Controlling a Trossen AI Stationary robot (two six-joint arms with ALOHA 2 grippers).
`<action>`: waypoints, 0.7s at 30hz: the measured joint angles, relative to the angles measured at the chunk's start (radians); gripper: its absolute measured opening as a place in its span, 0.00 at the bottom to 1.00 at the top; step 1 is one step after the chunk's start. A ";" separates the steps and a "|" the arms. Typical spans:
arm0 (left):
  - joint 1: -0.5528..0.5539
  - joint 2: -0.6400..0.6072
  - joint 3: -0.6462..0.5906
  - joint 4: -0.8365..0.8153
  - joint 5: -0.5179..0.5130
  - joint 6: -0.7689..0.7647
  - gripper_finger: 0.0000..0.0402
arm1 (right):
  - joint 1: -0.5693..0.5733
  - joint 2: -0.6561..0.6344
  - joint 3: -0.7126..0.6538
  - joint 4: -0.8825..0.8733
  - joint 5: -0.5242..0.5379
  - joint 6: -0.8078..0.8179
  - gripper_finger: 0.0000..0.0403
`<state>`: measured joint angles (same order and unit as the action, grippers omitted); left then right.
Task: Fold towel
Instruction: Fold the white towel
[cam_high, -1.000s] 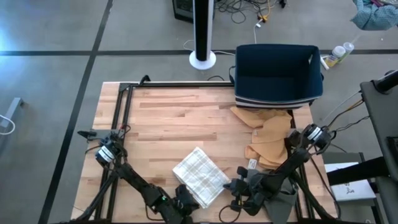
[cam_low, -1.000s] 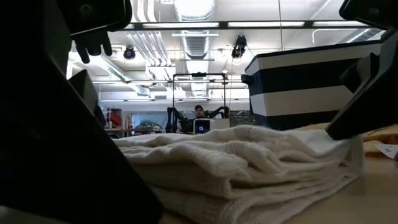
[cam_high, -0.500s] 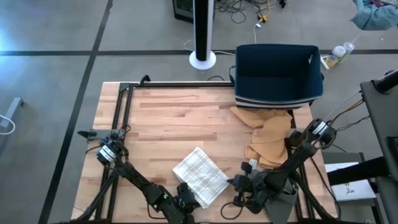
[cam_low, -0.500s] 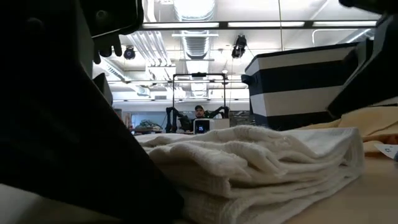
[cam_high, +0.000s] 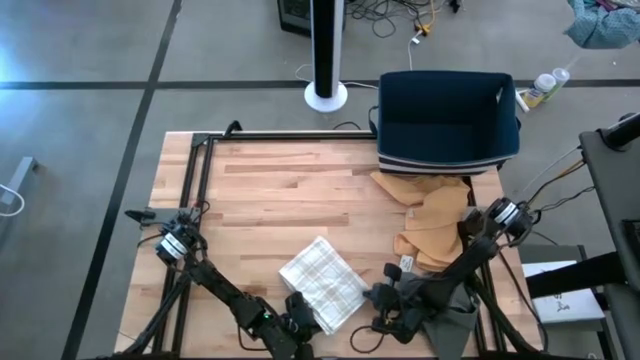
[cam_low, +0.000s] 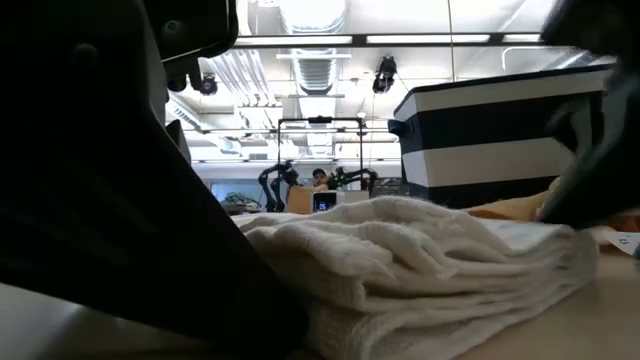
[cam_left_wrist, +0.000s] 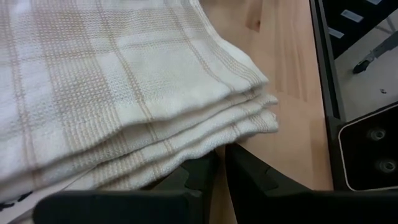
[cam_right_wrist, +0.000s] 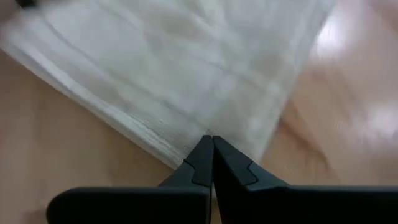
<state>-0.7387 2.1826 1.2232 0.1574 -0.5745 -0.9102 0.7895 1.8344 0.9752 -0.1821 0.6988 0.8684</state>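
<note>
- White checked towel (cam_high: 321, 284), folded into a thick square stack, lies on the wooden table (cam_high: 270, 200) near its front edge, turned cornerwise.
- Left gripper (cam_high: 299, 318) sits at the towel's near corner; in its wrist view the fingers (cam_left_wrist: 202, 171) stand a narrow slit apart under the stack's edge, gripping nothing that can be seen.
- Right gripper (cam_high: 377, 298) sits just beside the towel's right corner, its fingers (cam_right_wrist: 208, 158) pressed together, tips at the towel's edge (cam_right_wrist: 155, 134).
- Tan cloths (cam_high: 432, 225) lie piled well apart on the right, below a dark striped bin (cam_high: 447, 120).
</note>
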 joint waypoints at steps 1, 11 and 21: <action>0.000 0.000 0.000 0.000 -0.006 0.002 0.09 | 0.000 -0.017 0.006 0.002 0.012 -0.018 0.00; 0.003 -0.075 -0.006 -0.178 0.010 0.040 0.09 | -0.030 -0.028 0.020 0.104 0.012 -0.127 0.00; -0.050 -0.253 -0.033 -0.601 0.014 -0.082 0.09 | -0.163 0.014 0.040 0.231 -0.183 -0.304 0.00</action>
<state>-0.7884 1.9291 1.1901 -0.4436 -0.5600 -0.9926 0.6267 1.8488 1.0154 0.0488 0.5159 0.5649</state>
